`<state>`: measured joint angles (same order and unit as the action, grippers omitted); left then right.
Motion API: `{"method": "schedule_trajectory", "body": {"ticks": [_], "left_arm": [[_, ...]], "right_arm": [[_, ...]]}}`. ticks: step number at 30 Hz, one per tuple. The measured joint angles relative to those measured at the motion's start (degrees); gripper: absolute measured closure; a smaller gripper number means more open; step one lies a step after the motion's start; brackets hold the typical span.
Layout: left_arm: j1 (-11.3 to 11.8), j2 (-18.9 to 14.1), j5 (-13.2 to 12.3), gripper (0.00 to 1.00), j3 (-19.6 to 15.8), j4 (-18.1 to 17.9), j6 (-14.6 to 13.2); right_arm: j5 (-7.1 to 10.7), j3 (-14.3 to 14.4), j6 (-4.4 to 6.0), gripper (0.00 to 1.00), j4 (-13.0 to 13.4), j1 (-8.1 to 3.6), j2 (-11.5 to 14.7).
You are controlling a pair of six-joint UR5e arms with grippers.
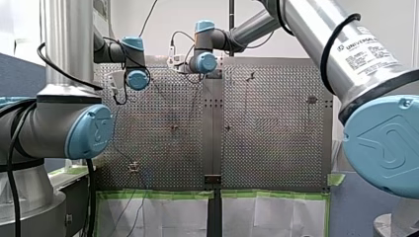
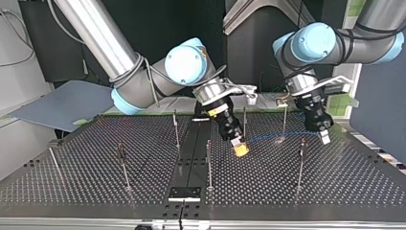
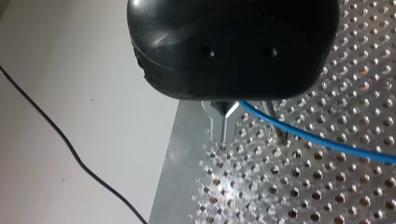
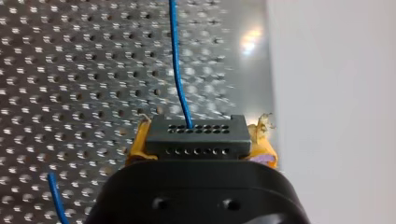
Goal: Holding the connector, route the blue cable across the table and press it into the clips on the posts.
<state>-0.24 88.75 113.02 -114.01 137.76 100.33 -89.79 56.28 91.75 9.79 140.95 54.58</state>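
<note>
In the right wrist view my right gripper is shut on a black connector, gripped between its yellow pads. The blue cable leaves the connector's face and runs away over the perforated table. In the left wrist view my left gripper has its metal fingers shut on the blue cable, just above the table near its edge. In the top view the cable stretches low between my right gripper and my left gripper. Thin posts stand nearby.
More posts stand at the top view's middle and left. A black plate lies at the near edge of the table. A thin black wire hangs beyond the table's edge. A grey board leans at the left.
</note>
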Motion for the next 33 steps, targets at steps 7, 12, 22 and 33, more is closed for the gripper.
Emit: {"method": "schedule_trajectory", "body": {"ticks": [7,12,22,33], "left_arm": [[3.16,1.88,-3.50,1.00,0.43,-0.99,-0.09],[3.84,3.34,-4.88,1.00,1.34,-1.57,0.06],[4.64,4.87,-7.06,1.00,3.70,-2.41,0.83],[5.03,8.96,-9.67,1.00,5.59,-3.31,1.48]], "right_arm": [[-0.31,-1.18,-0.26,1.00,-0.03,0.06,-2.99],[-0.69,-2.55,-0.31,1.00,-0.03,0.07,-4.40],[-1.58,-5.35,-0.36,1.00,-0.32,0.07,-4.99],[-3.97,-6.18,-1.15,1.00,-0.70,-0.26,-5.08]]}}
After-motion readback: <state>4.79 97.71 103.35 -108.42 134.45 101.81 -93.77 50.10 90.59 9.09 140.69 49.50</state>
